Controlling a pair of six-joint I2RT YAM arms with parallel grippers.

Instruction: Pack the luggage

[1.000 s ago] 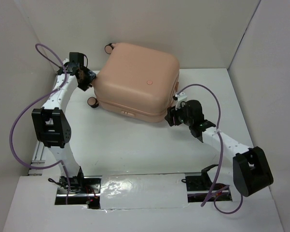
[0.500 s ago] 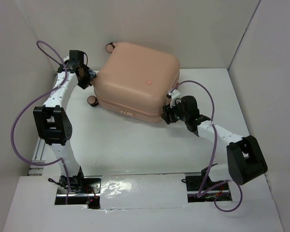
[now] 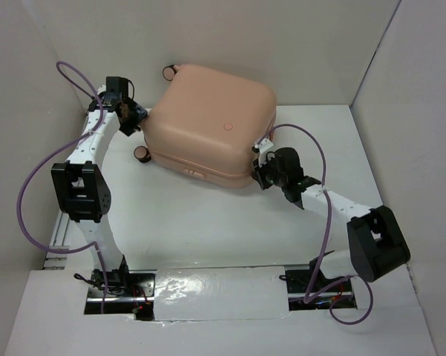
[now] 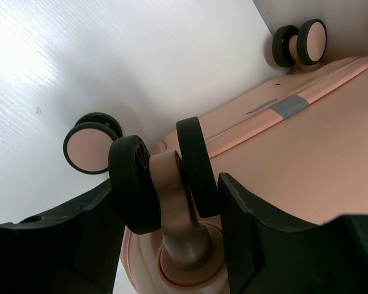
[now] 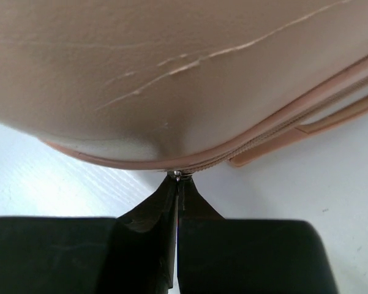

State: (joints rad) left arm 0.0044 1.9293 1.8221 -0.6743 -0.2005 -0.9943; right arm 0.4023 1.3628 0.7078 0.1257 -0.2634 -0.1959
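2 grippers flank the closed luggage (image 3: 208,122). Left gripper (image 4: 165,214) straddles a wheel (image 4: 162,177), fingers apart. Right gripper (image 5: 177,184), fingers pressed together, pinches the zipper pull (image 5: 177,176) at the near right corner.

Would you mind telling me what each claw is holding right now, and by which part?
The left claw straddles a caster wheel of the luggage. The right claw is shut on what seems the zipper pull.

the left arm reaches forward along the left side, its wrist bent inward; the left claw (image 4: 165,202) stands open, its two fingers (image 4: 257,233) spread wide. the right arm stretches forward and inward from its base, elbow low; the right claw (image 5: 177,184) is pressed shut, tips meeting.
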